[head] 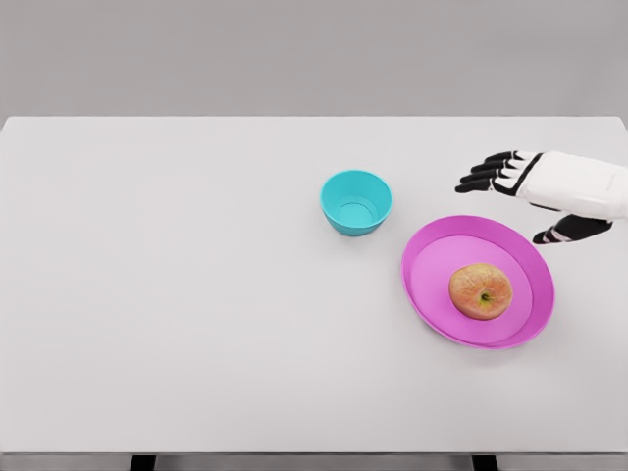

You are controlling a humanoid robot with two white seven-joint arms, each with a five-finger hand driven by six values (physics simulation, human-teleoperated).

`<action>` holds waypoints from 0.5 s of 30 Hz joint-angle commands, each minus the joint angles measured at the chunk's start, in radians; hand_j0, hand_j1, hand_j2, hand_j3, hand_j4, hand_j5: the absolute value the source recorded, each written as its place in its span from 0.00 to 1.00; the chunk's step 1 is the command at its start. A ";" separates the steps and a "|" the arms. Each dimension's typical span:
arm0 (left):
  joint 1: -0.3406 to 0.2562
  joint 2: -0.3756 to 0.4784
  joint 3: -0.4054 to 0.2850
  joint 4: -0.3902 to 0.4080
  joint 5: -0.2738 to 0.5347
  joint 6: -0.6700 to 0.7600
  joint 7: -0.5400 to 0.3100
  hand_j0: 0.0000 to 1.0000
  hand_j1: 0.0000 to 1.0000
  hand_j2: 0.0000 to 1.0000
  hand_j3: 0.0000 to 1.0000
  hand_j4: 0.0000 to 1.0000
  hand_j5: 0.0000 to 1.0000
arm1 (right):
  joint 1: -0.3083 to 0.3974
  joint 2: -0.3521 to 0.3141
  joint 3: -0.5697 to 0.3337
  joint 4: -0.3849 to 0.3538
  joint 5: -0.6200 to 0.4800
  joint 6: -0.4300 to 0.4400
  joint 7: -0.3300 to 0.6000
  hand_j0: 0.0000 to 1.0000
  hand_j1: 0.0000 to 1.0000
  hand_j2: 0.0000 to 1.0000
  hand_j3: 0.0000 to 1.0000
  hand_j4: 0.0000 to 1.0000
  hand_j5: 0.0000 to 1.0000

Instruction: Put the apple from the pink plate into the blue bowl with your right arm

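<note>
A reddish-yellow apple (481, 291) lies on the pink plate (430, 270) at the right of the white table. The blue bowl (355, 201), empty inside, stands just left of and behind the plate. My right hand (510, 196) comes in from the right edge and hovers above the plate's far rim, up and to the right of the apple. Its dark fingers (486, 173) are spread and point left toward the bowl, holding nothing. The thumb hangs below, over the plate's back right edge. The left arm does not show.
The white table (177, 294) stretches wide to the left and front. Its far edge meets a grey wall.
</note>
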 commanded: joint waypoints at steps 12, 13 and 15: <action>0.000 0.000 0.000 0.004 -0.001 0.002 0.000 1.00 1.00 1.00 1.00 1.00 1.00 | 0.074 -0.083 -0.036 -0.005 -0.005 -0.009 -0.001 1.00 1.00 1.00 1.00 1.00 1.00; 0.002 0.000 0.000 0.004 -0.001 0.002 0.000 1.00 1.00 1.00 1.00 1.00 1.00 | 0.083 -0.080 -0.038 -0.005 -0.003 -0.009 -0.001 1.00 1.00 1.00 1.00 1.00 1.00; 0.000 0.000 0.000 0.006 -0.001 0.002 0.000 1.00 1.00 1.00 1.00 1.00 1.00 | 0.143 -0.080 -0.041 -0.006 -0.003 -0.009 -0.001 1.00 1.00 1.00 1.00 1.00 1.00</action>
